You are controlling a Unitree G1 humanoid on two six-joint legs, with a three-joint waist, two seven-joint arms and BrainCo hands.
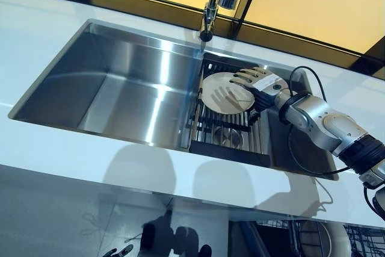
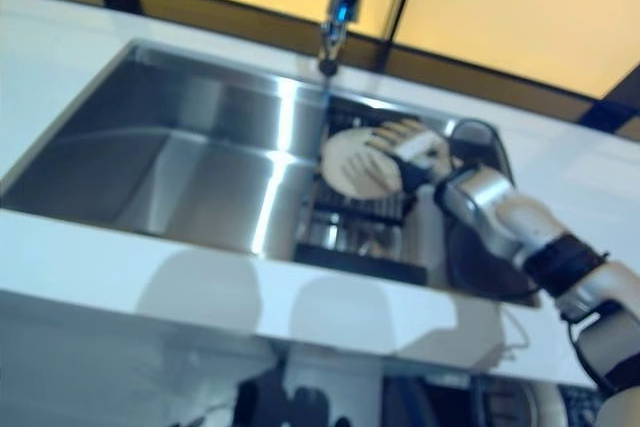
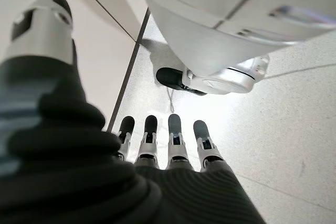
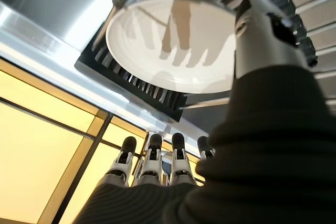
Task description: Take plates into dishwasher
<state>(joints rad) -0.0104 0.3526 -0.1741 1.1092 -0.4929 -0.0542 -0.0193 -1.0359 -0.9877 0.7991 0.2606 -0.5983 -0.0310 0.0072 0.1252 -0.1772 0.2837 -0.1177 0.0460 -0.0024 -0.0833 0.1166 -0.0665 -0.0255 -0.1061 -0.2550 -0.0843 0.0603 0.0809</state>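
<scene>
Right hand [image 1: 260,83] with fingers straight, spread just over plate [image 1: 224,93] on sink rack [image 1: 231,129].

A white countertop [image 1: 54,34] frames a stainless steel sink [image 1: 114,88] with a chrome tap [image 1: 212,4] at its back edge, behind which dark-framed window panes [image 1: 313,4] glow warm yellow, while below the counter lies a pale speckled floor [image 3: 273,129].

Head cams down on sink [image 1: 120,88]; wrist cams close.
</scene>
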